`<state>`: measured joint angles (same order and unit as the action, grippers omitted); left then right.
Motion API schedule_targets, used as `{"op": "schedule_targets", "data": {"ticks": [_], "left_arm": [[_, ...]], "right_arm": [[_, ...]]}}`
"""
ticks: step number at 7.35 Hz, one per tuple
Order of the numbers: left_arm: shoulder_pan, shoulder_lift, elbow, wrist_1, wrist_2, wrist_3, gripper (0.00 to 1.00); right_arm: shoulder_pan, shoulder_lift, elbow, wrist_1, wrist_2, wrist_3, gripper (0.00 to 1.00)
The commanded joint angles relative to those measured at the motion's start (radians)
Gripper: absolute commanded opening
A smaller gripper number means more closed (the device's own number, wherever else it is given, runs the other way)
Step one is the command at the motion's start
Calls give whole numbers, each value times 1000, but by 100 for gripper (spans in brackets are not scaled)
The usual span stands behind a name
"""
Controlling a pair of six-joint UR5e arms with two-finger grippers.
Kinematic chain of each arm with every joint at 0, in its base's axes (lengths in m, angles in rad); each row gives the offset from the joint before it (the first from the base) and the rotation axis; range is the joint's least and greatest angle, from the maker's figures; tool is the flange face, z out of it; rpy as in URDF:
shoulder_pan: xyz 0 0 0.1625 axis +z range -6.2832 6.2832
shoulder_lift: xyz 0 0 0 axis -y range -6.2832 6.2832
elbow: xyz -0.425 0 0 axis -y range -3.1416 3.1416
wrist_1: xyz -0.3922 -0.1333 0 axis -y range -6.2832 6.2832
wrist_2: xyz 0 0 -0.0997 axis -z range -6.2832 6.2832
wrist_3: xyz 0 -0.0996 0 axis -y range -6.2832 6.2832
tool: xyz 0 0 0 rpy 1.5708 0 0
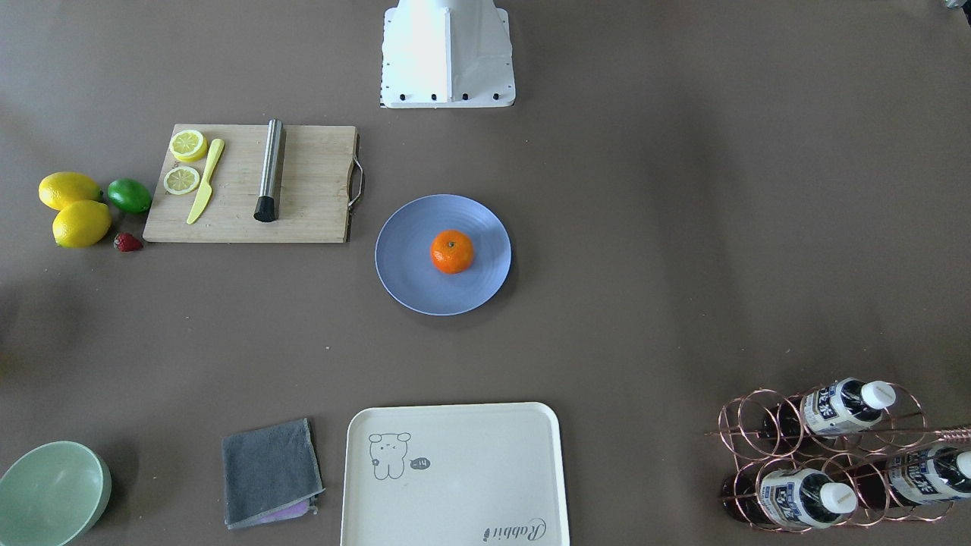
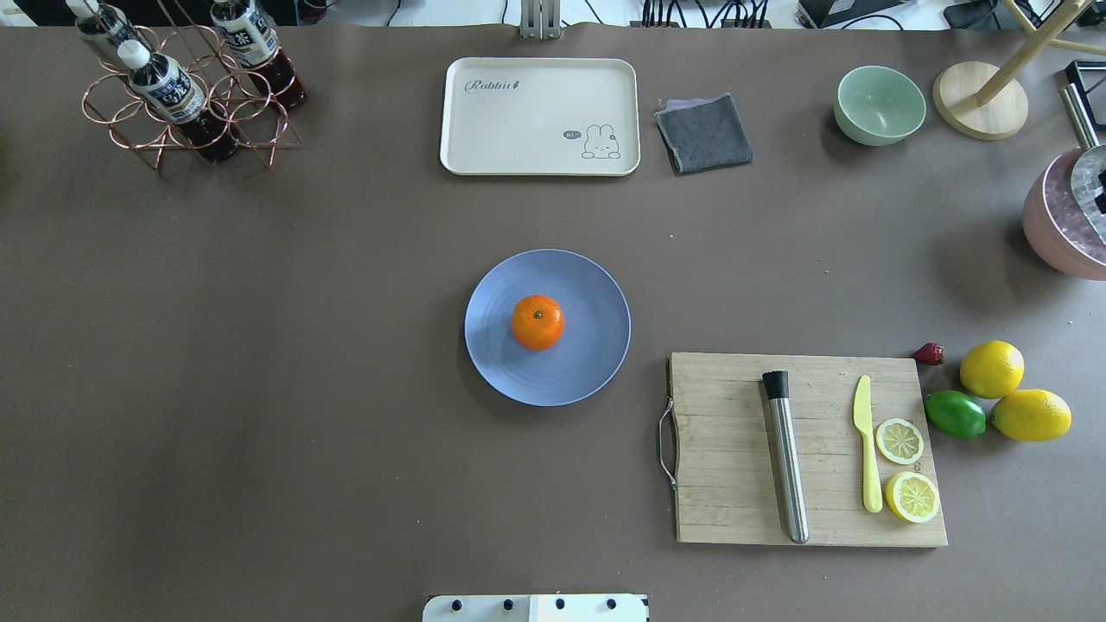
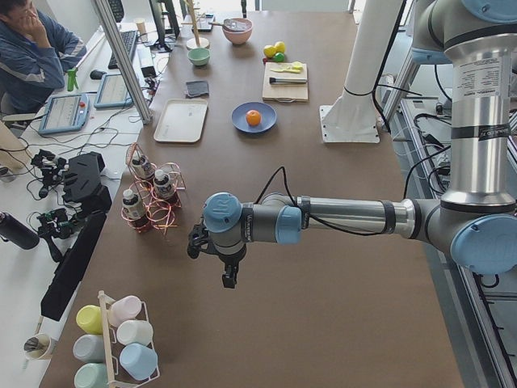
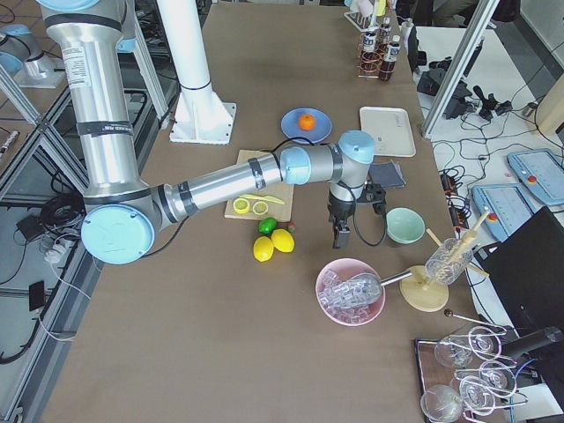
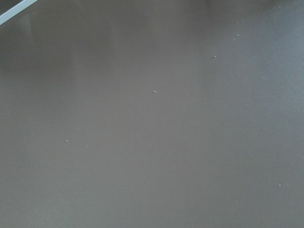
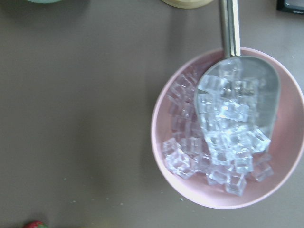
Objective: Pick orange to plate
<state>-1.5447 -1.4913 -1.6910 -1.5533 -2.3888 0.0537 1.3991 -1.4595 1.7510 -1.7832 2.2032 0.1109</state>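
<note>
The orange (image 1: pixel 452 252) (image 2: pixel 537 322) rests stem-up near the middle of the blue plate (image 1: pixel 410 265) (image 2: pixel 587 345), with nothing touching it. The side views show the same orange (image 3: pixel 254 117) (image 4: pixel 306 122) on the plate (image 3: pixel 241 123) (image 4: pixel 319 130). My left gripper (image 3: pixel 230 279) hangs over bare table far from the plate, beside the bottle rack; I cannot tell if it is open or shut. My right gripper (image 4: pixel 339 238) hangs near the lemons and the ice bowl, well away from the plate; its state I cannot tell either. Neither wrist view shows fingers.
A wooden cutting board (image 2: pixel 734 449) carries a steel rod, a yellow knife and lemon slices. Beside it lie lemons (image 2: pixel 992 369), a lime (image 2: pixel 955 413) and a strawberry. At the far edge stand a cream tray (image 2: pixel 540 117), grey cloth (image 2: pixel 703 132), green bowl (image 2: pixel 880 104) and bottle rack (image 2: pixel 186 95). A pink bowl (image 6: pixel 164 142) holds ice.
</note>
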Motion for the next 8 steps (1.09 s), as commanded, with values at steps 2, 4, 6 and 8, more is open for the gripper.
{"op": "schedule_targets", "data": {"ticks": [2, 4, 6, 8], "left_arm": [[-6, -1, -22, 30, 0, 0, 98], [-8, -1, -22, 30, 3, 0, 98], [-9, -1, -22, 30, 2, 0, 98], [-21, 2, -19, 30, 0, -2, 98]], "right_arm": [[158, -60, -248, 171, 0, -220, 100], [169, -134, -284, 385, -3, -214, 100], [178, -130, -283, 383, 1, -208, 100], [178, -122, -275, 377, 29, -201, 100]]}}
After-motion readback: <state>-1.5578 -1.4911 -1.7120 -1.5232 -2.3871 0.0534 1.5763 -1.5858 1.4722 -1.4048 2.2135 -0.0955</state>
